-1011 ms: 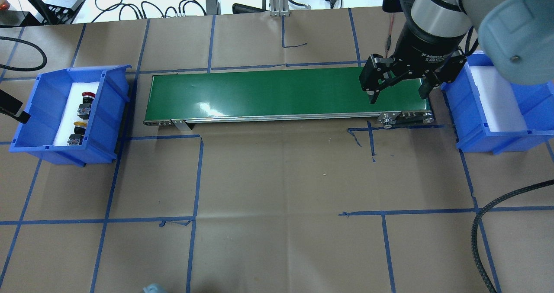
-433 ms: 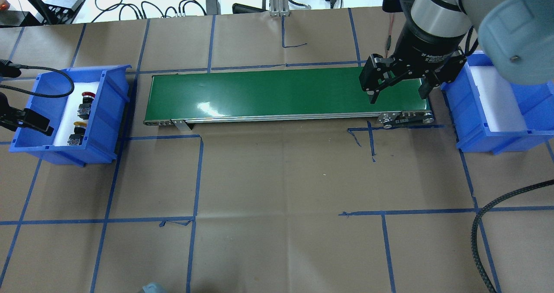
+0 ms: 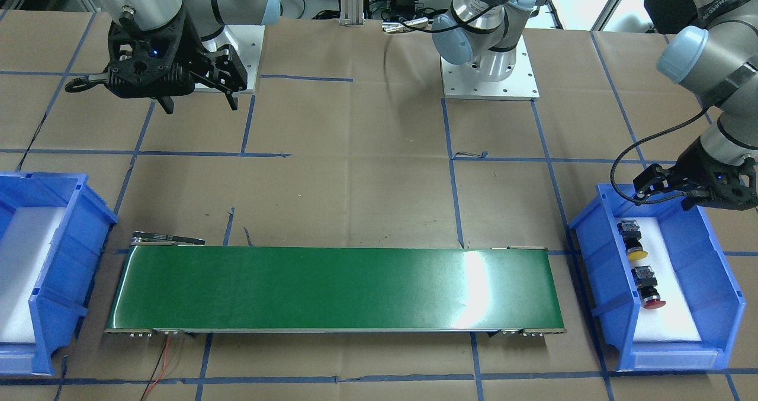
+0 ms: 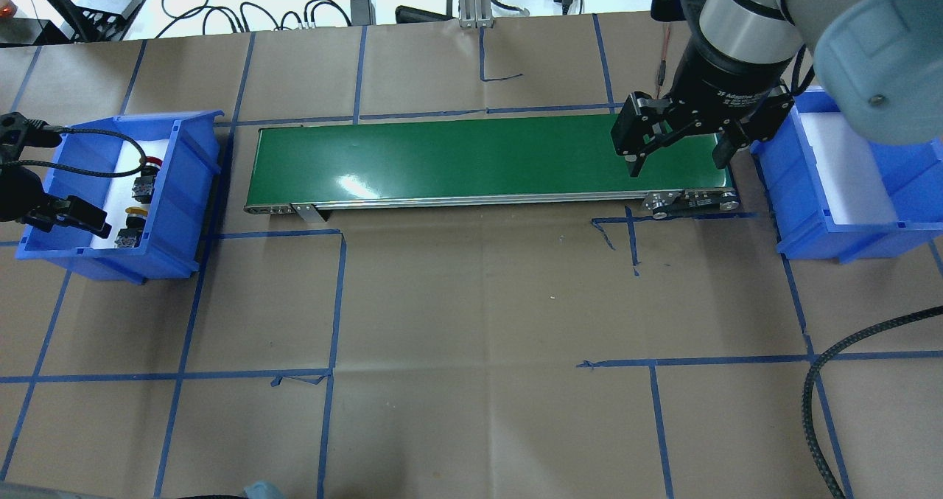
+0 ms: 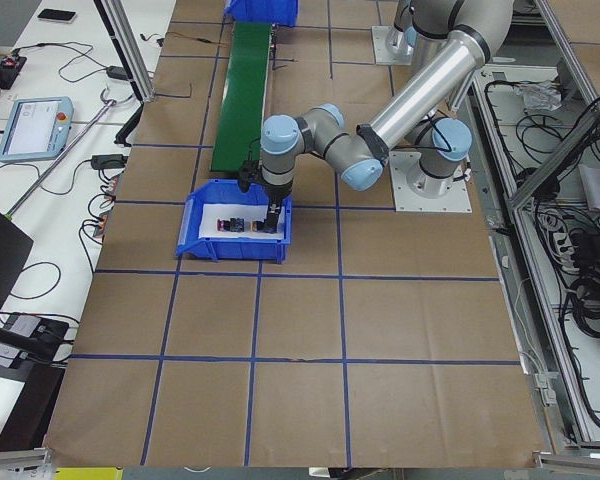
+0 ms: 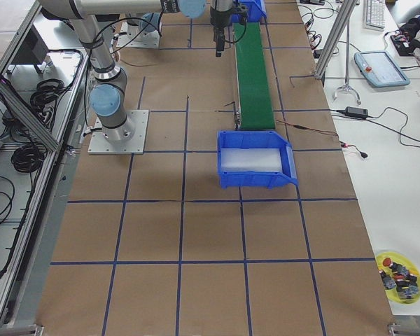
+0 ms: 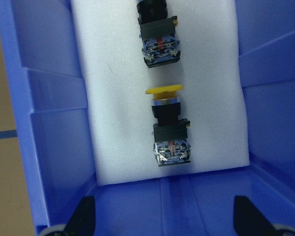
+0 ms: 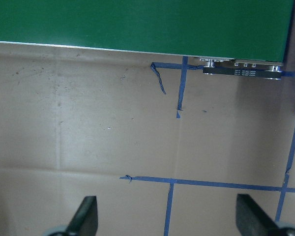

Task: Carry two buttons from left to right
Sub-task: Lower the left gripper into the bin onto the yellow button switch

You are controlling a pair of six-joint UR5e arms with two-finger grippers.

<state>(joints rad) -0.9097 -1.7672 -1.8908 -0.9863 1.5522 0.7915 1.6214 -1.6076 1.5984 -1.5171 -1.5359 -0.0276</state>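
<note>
Two buttons lie on white foam in the left blue bin: the yellow-capped button nearer the robot, the red-capped button beyond it. In the left wrist view the red one shows only its black body. My left gripper hangs open above the bin's near end, short of the yellow button, holding nothing. My right gripper is open and empty over the bare table on my side of the green conveyor.
A second blue bin lined with white foam stands at the conveyor's right end. Blue tape lines cross the brown paper table cover. A black cable loops at the near right. Cables and gear lie beyond the far table edge.
My left gripper has come in from the left edge to above the left bin. The right arm and both buttons have stayed still.
</note>
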